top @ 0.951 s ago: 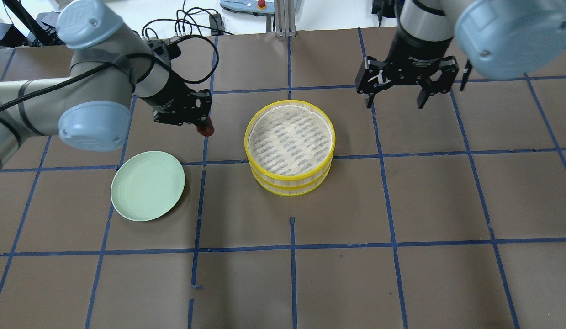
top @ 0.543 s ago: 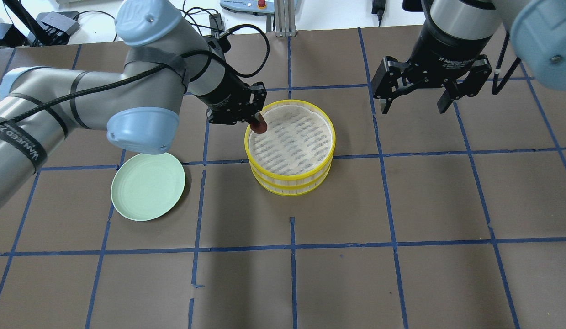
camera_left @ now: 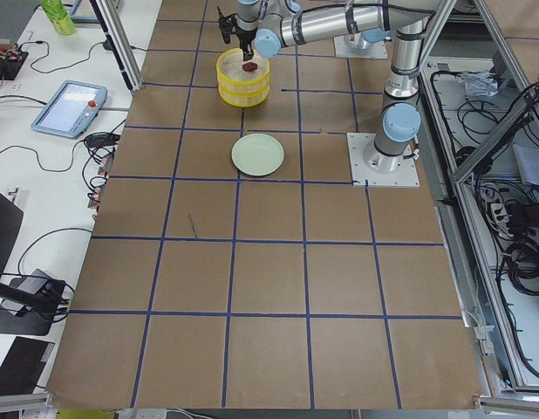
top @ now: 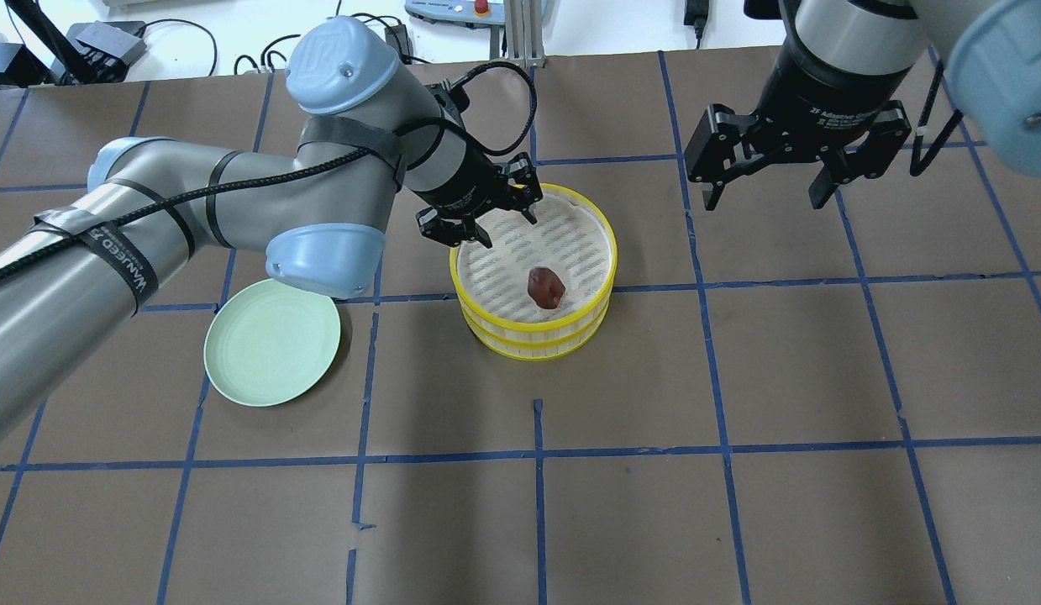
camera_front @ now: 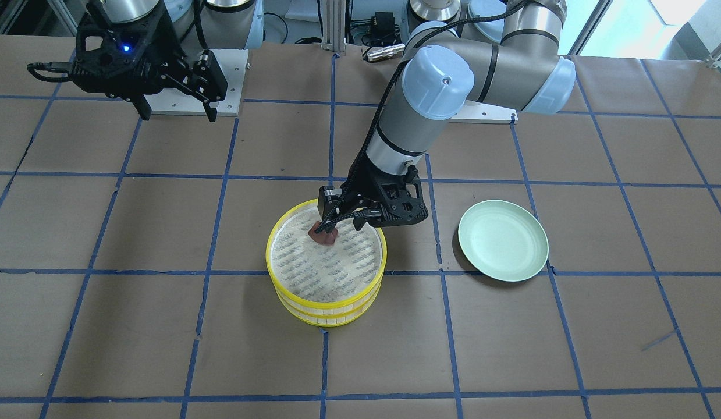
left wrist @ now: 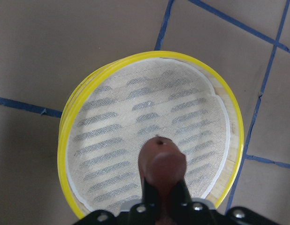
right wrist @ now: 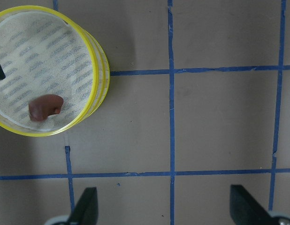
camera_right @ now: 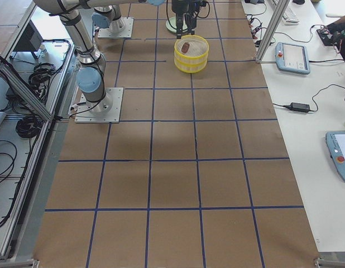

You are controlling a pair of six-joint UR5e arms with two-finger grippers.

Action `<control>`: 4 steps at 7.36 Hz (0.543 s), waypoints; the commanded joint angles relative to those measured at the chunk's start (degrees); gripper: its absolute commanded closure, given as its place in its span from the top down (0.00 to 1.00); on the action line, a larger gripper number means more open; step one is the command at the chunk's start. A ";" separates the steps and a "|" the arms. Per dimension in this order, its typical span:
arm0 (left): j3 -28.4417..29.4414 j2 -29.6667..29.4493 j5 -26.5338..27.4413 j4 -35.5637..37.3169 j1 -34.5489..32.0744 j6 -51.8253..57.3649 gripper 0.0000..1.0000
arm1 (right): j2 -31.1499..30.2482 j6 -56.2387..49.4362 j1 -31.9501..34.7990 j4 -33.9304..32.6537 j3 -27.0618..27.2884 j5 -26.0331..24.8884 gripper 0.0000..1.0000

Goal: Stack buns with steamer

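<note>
The dark reddish-brown bun (top: 545,287) is falling onto the mesh of the yellow-rimmed steamer (top: 613,252), toward its near side. My left gripper (top: 505,227) hovers just over the steamer, fingers apart, clear of the bun. In the front view the gripper (camera_front: 331,221) is directly above the bun (camera_front: 323,234). The left wrist view shows the bun (left wrist: 161,161) just beyond the fingertips. My right gripper (top: 764,197) is open and empty, raised to the right of the steamer; its wrist view shows the bun (right wrist: 45,107) above the mesh. The white bun is out of view.
A pale green round plate (top: 272,342) lies empty left of the steamer, also seen in the front view (camera_front: 503,240). Brown paper with blue tape lines covers the table. Cables and a pendant lie beyond the far edge.
My left gripper carried the dark bun from the left to over the steamer and let it go; the bun is now falling toward the mesh. The right arm shifted slightly right.
</note>
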 commanded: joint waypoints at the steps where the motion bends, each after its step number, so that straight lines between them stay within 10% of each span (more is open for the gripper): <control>1: 0.39 0.05 0.49 0.09 -0.05 1.49 1.00 | -0.01 -0.06 0.02 -0.13 0.08 -0.01 1.00; 4: 1.45 3.64 6.80 -9.34 8.60 31.03 1.00 | -0.10 0.03 0.02 -0.13 0.08 0.17 1.00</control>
